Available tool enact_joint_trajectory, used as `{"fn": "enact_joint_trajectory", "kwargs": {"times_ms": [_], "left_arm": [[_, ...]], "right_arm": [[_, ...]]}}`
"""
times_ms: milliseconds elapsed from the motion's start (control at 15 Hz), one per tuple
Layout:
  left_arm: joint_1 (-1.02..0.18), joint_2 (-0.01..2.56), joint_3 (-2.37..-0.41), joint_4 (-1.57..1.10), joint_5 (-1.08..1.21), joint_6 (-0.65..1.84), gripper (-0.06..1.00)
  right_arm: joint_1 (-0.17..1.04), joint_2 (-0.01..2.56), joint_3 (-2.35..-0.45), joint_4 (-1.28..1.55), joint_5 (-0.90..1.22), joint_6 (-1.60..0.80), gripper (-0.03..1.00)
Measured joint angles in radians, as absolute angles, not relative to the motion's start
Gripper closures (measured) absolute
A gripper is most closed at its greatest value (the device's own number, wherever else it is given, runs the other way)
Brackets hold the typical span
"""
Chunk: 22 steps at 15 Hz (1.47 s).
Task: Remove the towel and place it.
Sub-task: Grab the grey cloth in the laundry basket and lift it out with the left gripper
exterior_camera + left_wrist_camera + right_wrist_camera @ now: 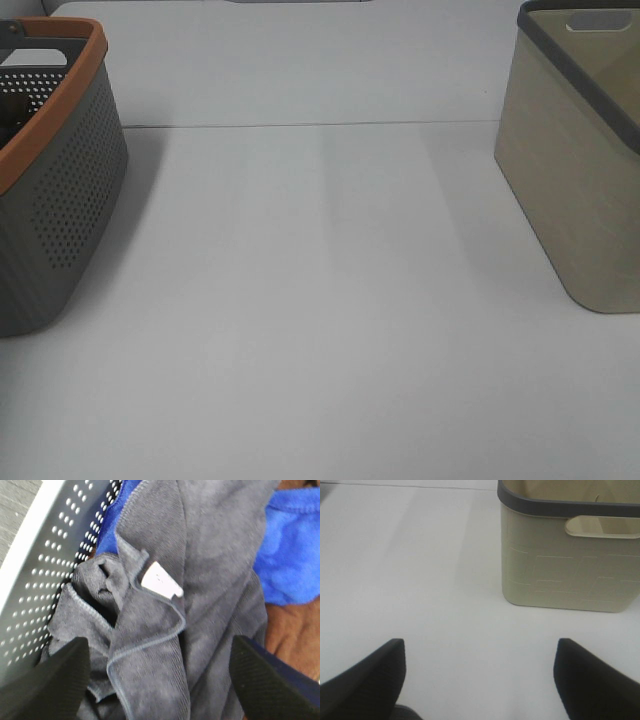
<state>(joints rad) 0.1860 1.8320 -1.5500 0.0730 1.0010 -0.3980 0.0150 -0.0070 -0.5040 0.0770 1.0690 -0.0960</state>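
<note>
1. Broad white surface, carrying a basket at each side, the two well apart.
2. Grey perforated plastic basket with an orange rim, at the left edge of the scene, cut off by the frame. Seen from inside in the left wrist view as a wall of small round holes.
3. Beige smooth-walled plastic basket with a dark grey rim and a cut-out handle, at the far right. Seen also in the right wrist view.
4. Dark slate-grey terry towel with hemmed edges, crumpled and folded over itself inside the grey basket, pressed against the perforated wall.
5. Bright blue cloth, partly under the towel, on the side away from the wall.
6. Brown cloth, just beside the blue one, also partly covered by the towel.
7. Left pincer, spread wide, one black finger on each side of the towel's folds. Cannot tell whether touching the fabric.
8. Right pincer, spread wide above the surface, facing the beige basket.
9. Small white tag, at a hemmed corner of the towel.
</note>
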Motion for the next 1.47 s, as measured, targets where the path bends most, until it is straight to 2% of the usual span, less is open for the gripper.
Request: {"fn": "enact_joint_trajectory", "kwargs": {"times_ms": [267,667,933,1200,1467], "left_arm": [[0.238,1.920,-1.607,0.039,1.002,-0.395,0.21],[0.239,2.061,-1.700,0.000,0.978,-0.386,0.22],[0.239,2.106,-1.713,-0.010,0.940,-0.374,0.47],[0.239,2.121,-1.717,-0.011,0.937,-0.341,0.92],[0.239,2.082,-1.765,-0.034,0.972,-0.273,0.93]], "right_arm": [[0.015,-0.007,-0.504,0.077,1.069,-0.096,0.20],[0.015,-0.007,-0.504,0.083,1.069,-0.096,0.20],[0.015,-0.007,-0.504,0.083,1.069,-0.096,0.20],[0.015,-0.007,-0.504,0.083,1.069,-0.096,0.20],[0.015,-0.007,-0.504,0.084,1.069,-0.096,0.20]]}}
